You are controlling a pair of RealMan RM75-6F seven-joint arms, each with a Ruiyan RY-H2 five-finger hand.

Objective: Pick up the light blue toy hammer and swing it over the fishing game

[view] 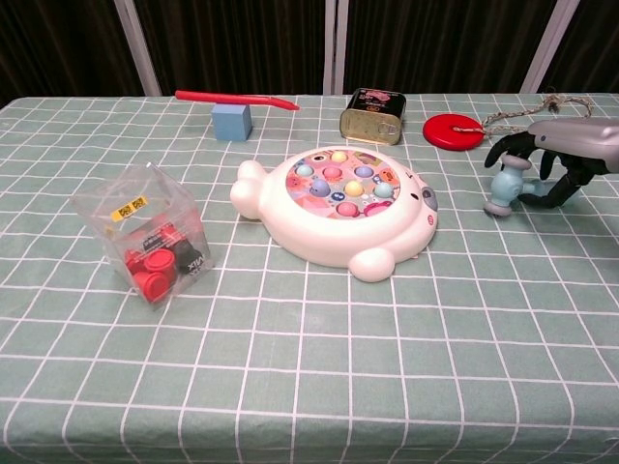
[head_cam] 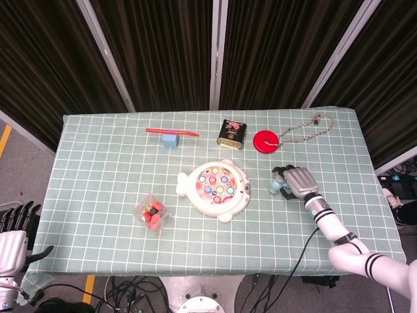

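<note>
The white fish-shaped fishing game (head_cam: 215, 188) (view: 338, 208) lies near the middle of the table. The light blue toy hammer (head_cam: 275, 186) (view: 503, 187) is to its right, low over the cloth, with its head at or near the table. My right hand (head_cam: 301, 182) (view: 561, 155) curls around the hammer's handle and holds it. The left hand (head_cam: 12, 238) hangs off the table's left front corner, fingers apart and empty.
A red disc on a cord (head_cam: 264, 141) and a dark tin (head_cam: 232, 133) lie behind the game. A blue cube (head_cam: 170, 140) and a red stick (head_cam: 172, 132) sit at the back left. A clear box of red and black pieces (view: 145, 232) stands front left.
</note>
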